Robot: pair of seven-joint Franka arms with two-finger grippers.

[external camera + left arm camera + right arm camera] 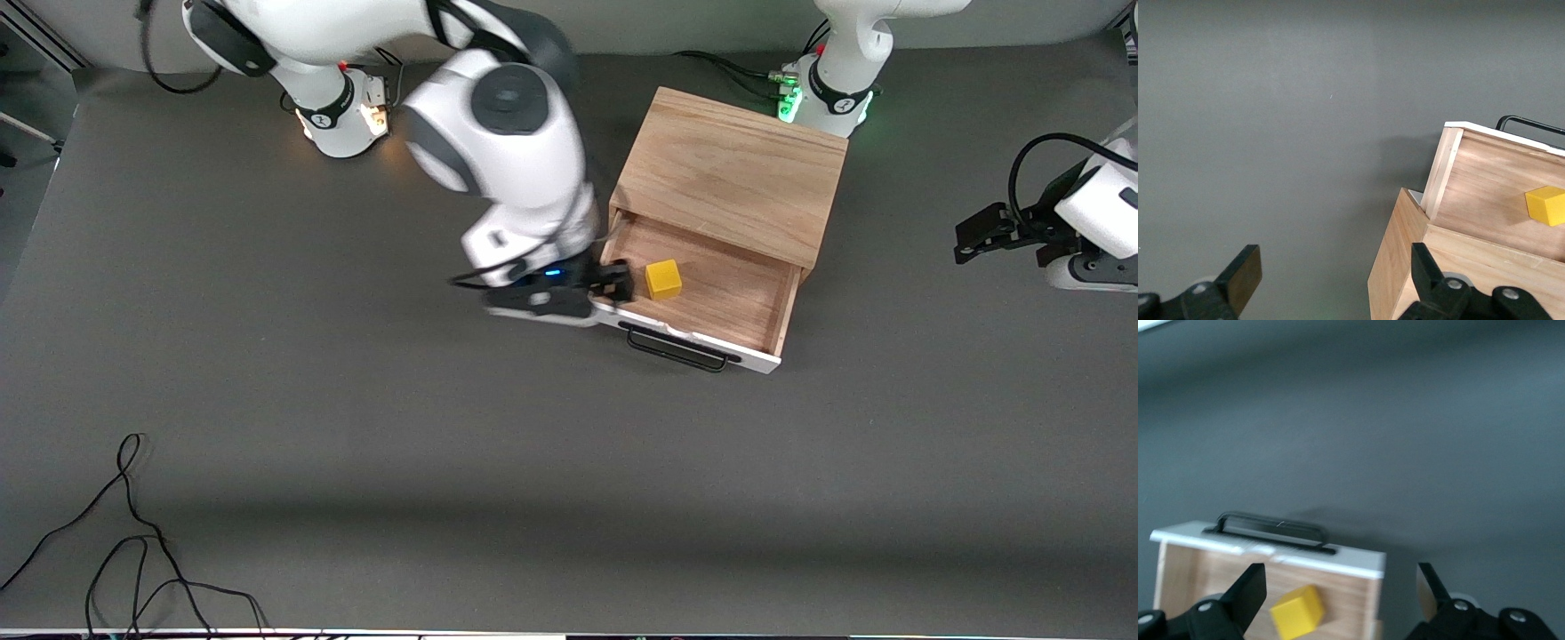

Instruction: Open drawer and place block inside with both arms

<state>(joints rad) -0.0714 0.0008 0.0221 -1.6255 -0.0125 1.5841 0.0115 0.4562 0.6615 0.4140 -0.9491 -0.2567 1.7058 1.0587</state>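
While the block (663,278) sits in the open drawer (711,298), the right gripper (616,283) hangs spread at its nine o'clock – left gripper (978,233) spread, waiting

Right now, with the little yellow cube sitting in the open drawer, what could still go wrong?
The right gripper hangs open over the drawer, at the corner toward the right arm's end; drifting sideways, it might clip the drawer's side wall or nudge the yellow block.

The drawer is pulled well out of the wooden cabinet. Pushed at one end, not at the black bar handle, it may skew and jam.

The left gripper waits open, away from the cabinet.
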